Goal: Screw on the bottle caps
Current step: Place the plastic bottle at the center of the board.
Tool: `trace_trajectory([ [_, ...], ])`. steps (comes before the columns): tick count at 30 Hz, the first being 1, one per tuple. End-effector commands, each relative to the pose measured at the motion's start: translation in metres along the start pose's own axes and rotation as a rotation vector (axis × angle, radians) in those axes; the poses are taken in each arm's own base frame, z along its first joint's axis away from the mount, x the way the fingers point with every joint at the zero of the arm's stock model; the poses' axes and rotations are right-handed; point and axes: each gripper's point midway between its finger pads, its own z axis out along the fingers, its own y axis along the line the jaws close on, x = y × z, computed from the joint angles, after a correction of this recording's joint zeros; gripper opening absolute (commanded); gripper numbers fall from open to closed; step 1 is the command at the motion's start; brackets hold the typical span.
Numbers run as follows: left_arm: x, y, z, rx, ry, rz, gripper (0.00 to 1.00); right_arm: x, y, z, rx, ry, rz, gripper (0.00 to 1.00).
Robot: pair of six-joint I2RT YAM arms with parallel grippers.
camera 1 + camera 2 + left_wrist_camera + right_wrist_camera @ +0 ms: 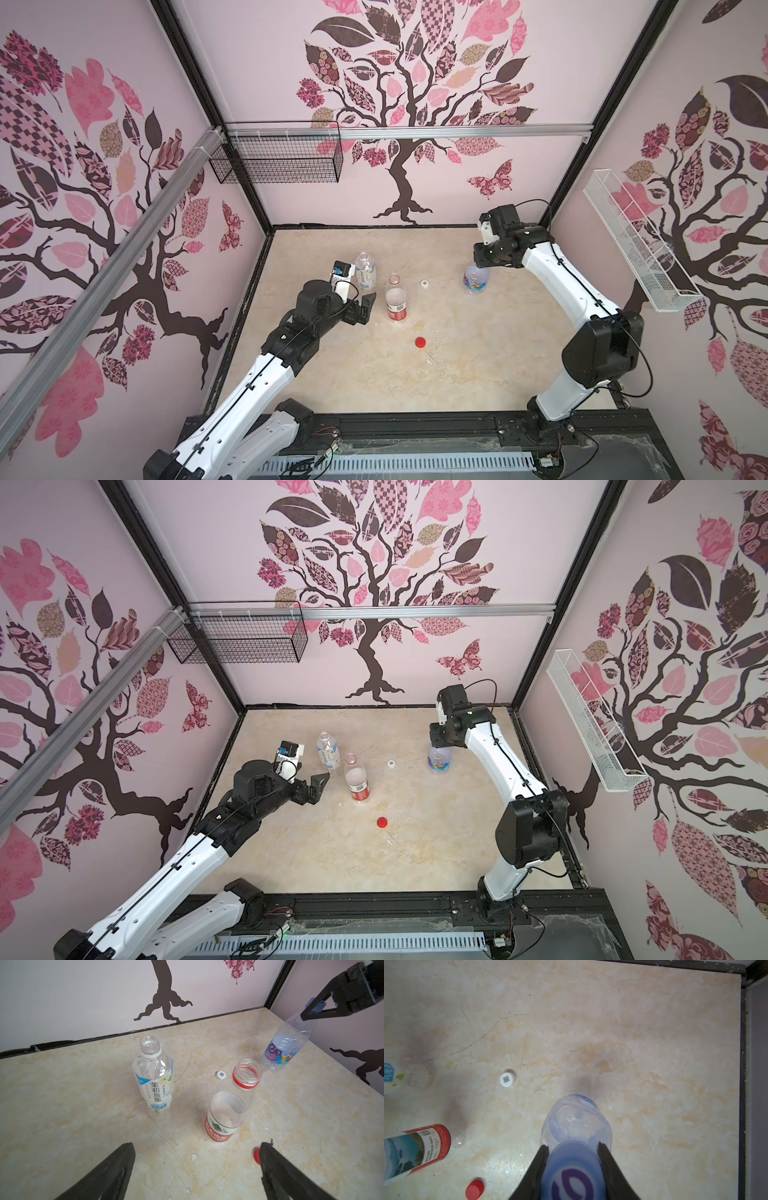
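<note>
Capping under way: at two o'clock on the marbled table, the right pincer pinches the blue cap from above, the cap seated on the neck of the squat bluish bottle. The bottle stands upright, so we judge its long axis runs straight down from the pincer, and the coming twist turns about that line. The right arm arches up from five o'clock, wrist bent down over the bottle. The left pincer hangs spread and empty at nine o'clock of the red-labelled bottle, its arm reaching in low from seven o'clock. That bottle and the white-green bottle at its eleven o'clock stand uncapped. The red cap lies at five o'clock of the red-labelled bottle, the white cap at two o'clock. We reckon the left arm nearer the red one.
</note>
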Motion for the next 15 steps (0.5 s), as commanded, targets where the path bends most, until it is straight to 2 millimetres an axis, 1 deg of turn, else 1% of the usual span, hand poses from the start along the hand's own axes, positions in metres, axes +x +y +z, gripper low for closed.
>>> trace_trajectory([
  [1, -0.01, 0.003, -0.007, -0.016, -0.045, -0.014, 0.98, -0.009, 0.002, 0.012, -0.014, -0.029, -0.004, 0.27],
  [4, -0.011, 0.003, -0.009, -0.019, -0.061, -0.018, 0.98, 0.004, 0.005, 0.026, -0.037, -0.03, 0.01, 0.27],
  [6, -0.012, 0.003, -0.008, -0.016, -0.07, -0.019, 0.98, 0.012, 0.005, 0.031, -0.042, -0.026, 0.016, 0.29],
  [9, -0.013, 0.003, -0.008, -0.016, -0.067, -0.009, 0.98, 0.02, 0.001, 0.033, -0.025, -0.02, 0.017, 0.33],
  [12, -0.015, 0.003, -0.01, -0.016, -0.087, -0.009, 0.98, 0.027, 0.0, 0.034, -0.021, -0.014, 0.009, 0.4],
  [15, -0.017, 0.002, -0.011, -0.013, -0.094, -0.004, 0.98, 0.026, 0.001, 0.028, -0.03, -0.029, 0.015, 0.47],
])
